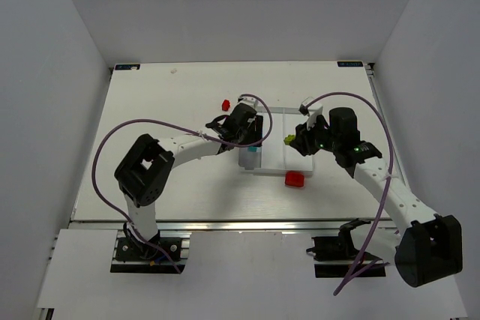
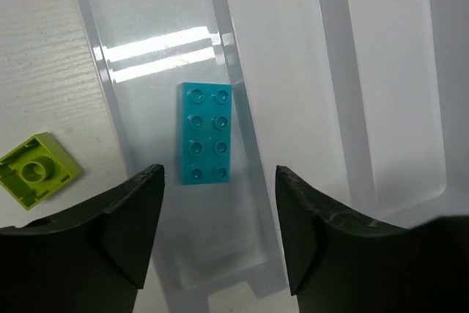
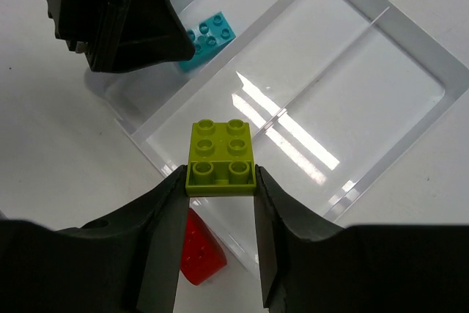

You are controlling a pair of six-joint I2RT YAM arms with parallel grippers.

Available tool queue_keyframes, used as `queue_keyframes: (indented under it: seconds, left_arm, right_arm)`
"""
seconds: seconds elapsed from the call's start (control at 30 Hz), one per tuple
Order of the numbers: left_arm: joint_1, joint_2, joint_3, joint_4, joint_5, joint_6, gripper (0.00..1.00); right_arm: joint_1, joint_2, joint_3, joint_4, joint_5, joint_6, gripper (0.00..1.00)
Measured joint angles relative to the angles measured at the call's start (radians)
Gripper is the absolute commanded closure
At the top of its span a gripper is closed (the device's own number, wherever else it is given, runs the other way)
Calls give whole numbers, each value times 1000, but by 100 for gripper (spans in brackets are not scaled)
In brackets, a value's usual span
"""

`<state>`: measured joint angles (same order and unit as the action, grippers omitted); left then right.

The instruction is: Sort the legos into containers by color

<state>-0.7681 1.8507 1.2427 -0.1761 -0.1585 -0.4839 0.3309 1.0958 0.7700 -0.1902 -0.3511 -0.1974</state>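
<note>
Left jaws apart over cyan brick in tray; right jaws clamp lime brick

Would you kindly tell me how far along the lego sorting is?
Done: the cyan brick lies in an end compartment of the tray, left gripper open above it. In hand: the right gripper holds a lime brick over the tray. Left: a second lime brick, the near red brick and the far red brick, on the table.
</note>
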Motion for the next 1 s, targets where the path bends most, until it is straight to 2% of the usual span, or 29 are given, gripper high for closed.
queue_keyframes:
  seconds: [0.1, 0.27, 0.3, 0.33, 0.43, 0.47, 0.53, 0.57, 0.63, 0.67, 0.73, 0.83, 0.87, 0.93, 1.0]
  left_arm:
    - [0, -5, 3, -13, -9, 0, 19]
    - [0, -63, 4, -41, -11, 18, 21]
    - [0, -84, 4, -46, -10, 25, 25]
    - [1, -112, 1, -48, -9, 34, 38]
    - [9, -253, -55, -36, -2, 71, 70]
    - [11, -314, -90, -26, -15, 87, 70]
    - [18, -461, -177, -27, -55, 122, 66]
    - [24, -519, -213, -26, -73, 139, 50]
    - [37, -623, -289, -25, -112, 167, 34]
    - [42, -654, -320, -27, -126, 178, 24]
    - [51, -696, -381, -37, -157, 196, 21]
    - [52, -705, -425, -71, -178, 222, 19]
    - [52, -705, -430, -81, -182, 232, 19]
    - [52, -709, -433, -86, -192, 249, 16]
    - [52, -716, -436, -84, -193, 260, 13]
  right_arm:
    - [-3, 32, 0, 9, -13, 0, 100]
    - [-3, 111, 8, 8, -27, -3, 100]
    - [-3, 127, 14, 7, -27, -5, 100]
    - [-2, 144, 24, 6, -29, -8, 100]
    - [2, 209, 76, 6, -30, -17, 100]
    - [6, 232, 96, 6, -27, -18, 100]
    - [13, 289, 140, 9, -19, -20, 100]
    - [18, 313, 158, 9, -13, -19, 100]
    - [31, 369, 190, 12, 3, -19, 98]
    - [36, 396, 203, 14, 12, -18, 93]
    - [47, 458, 232, 13, 31, -14, 86]
    - [58, 540, 273, 6, 44, -11, 62]
    - [59, 558, 282, 5, 45, -11, 49]
    - [60, 580, 296, -1, 45, -9, 34]
    - [59, 582, 302, -10, 40, -11, 33]
